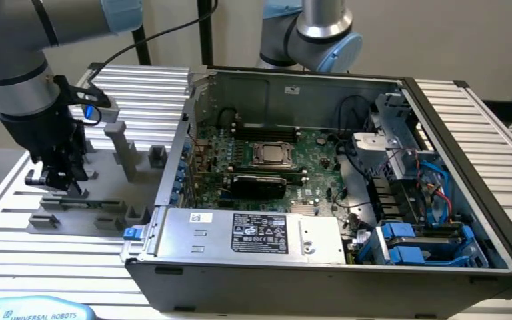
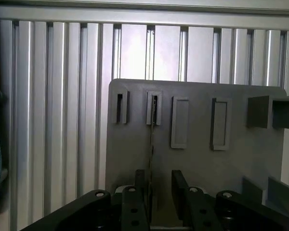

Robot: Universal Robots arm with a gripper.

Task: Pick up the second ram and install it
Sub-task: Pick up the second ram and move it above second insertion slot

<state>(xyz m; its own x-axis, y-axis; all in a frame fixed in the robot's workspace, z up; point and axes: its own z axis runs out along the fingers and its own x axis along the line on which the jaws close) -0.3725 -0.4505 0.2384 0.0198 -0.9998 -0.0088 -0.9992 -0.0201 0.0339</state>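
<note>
Fingers (image 2: 179,186) of the gripper (image 2: 160,183) are spread apart, straddling the ram stick (image 2: 151,130), which stands on edge in a grey holder (image 2: 197,163) beside the open computer case (image 1: 327,267).

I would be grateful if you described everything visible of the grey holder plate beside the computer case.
The grey holder plate looks like matte moulded plastic, flat, with a row of raised rectangular slots and several upright blocks. It lies on the ribbed aluminium table at the exterior view's left of the computer case. A thin green ram stick stands on edge in it, under the open gripper.
</note>
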